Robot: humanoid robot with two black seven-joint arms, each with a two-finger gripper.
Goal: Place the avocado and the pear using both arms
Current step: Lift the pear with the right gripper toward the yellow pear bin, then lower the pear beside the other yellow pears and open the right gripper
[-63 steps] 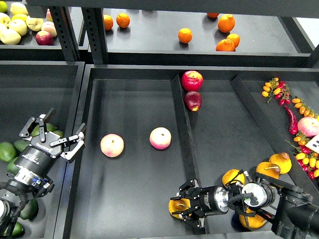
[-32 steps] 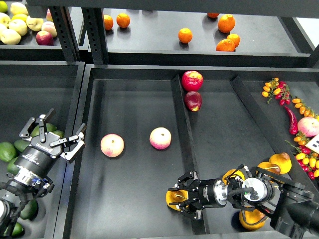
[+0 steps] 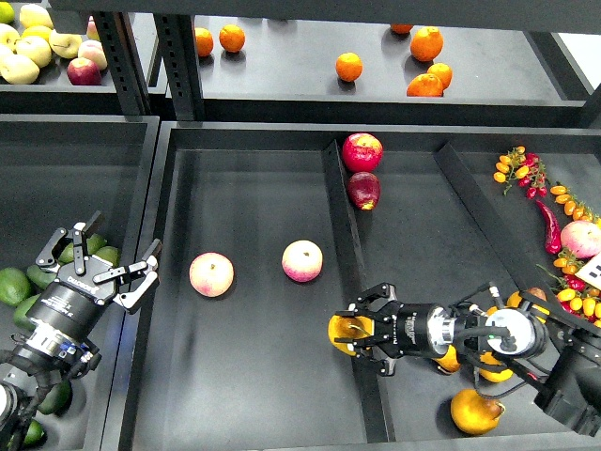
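Nearest you, one orange-yellow fruit (image 3: 475, 411) lies alone at the front of the right-hand compartment. Just beyond it your right gripper (image 3: 362, 331) reaches leftward, its fingers closed around the pear (image 3: 349, 331), which sits right at the divider (image 3: 346, 246) between the middle and right compartments. The pear's stem shows between the fingers, pointing right toward the wrist; the fruit looks roundish with no clear long axis. More orange-yellow fruits (image 3: 449, 359) cluster behind the right arm's wrist.

On your left, the left gripper (image 3: 106, 258) hangs with its fingers spread wide and nothing between them, over the left bin's right wall. In that bin, dark green avocados (image 3: 14, 285) lie under and beside the arm; the pictures do not show you which one is the task's, nor their long axes clearly.

Farther in, two pink-cream peaches (image 3: 211, 274) rest well apart on the floor of the middle compartment. Beyond them, two red apples (image 3: 362, 151) sit at the far end of the divider.

At far right you see small chillies and cherry tomatoes (image 3: 521, 170). On the far shelf lie oranges (image 3: 348, 67), and at far left yellow-green apples (image 3: 33, 45).
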